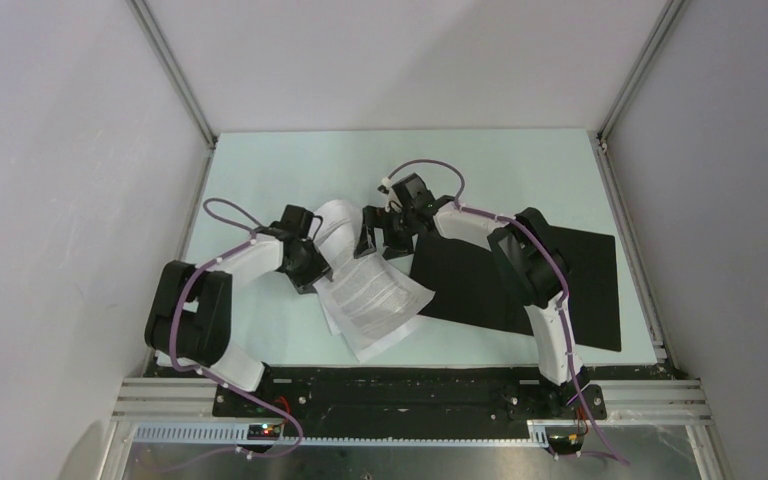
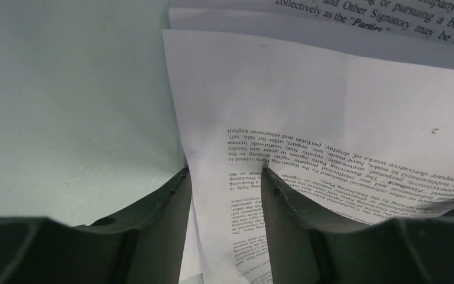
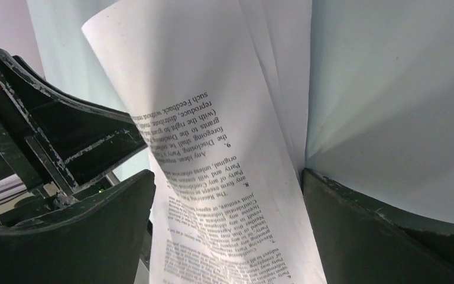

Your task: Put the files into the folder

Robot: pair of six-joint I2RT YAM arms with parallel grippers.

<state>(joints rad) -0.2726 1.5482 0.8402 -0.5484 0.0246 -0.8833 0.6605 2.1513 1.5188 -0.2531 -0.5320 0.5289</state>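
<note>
The files (image 1: 375, 298) are a few white printed sheets lying fanned on the table, with their far end curled up between my two grippers. My left gripper (image 1: 316, 268) is part open over the left edge of the sheets (image 2: 236, 195), with flat paper between its fingers (image 2: 168, 219), not yet pinched. My right gripper (image 1: 376, 243) stands open, with a curved printed sheet (image 3: 224, 195) hanging loosely between its wide-apart jaws. The folder (image 1: 575, 285) lies open and flat to the right, black inside up, partly under my right arm. Its red outside and label are hidden.
The pale green table (image 1: 290, 160) is bounded by white walls and a metal frame rail (image 1: 615, 190) along the right edge. My right arm lies across the folder's left half. The black base plate (image 1: 400, 385) runs along the near edge.
</note>
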